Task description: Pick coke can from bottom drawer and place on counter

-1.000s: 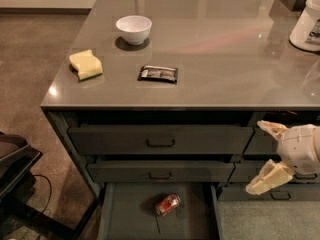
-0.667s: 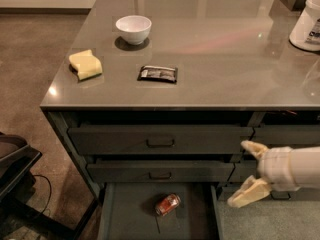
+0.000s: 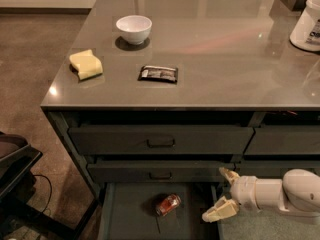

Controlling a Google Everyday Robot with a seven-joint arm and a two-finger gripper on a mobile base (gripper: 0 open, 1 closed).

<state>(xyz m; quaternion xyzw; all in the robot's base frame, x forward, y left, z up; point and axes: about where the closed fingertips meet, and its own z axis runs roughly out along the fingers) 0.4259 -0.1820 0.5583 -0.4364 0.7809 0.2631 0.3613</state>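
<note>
- The drawer (image 3: 127, 216) is open; the can (image 3: 167, 204) lies inside it, not yet grasped.
- The gripper (image 3: 224, 193) hangs just right of the can, fingers spread wide and empty.
- Left to do: grasp, lift, set on the counter (image 3: 215, 59).

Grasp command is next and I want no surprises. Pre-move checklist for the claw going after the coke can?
1. Bottom drawer open: ok, pulled out with its floor exposed.
2. Coke can accessible: ok, lying on its side on the drawer floor with nothing on top.
3. Claw ready: ok, fingers spread and holding nothing.
4. Claw lined up on the can: not ok, it is to the can's right, near the drawer's right edge, not touching the can.
5. Landing spot on counter: ok, bare surface right of the snack packet.
</note>
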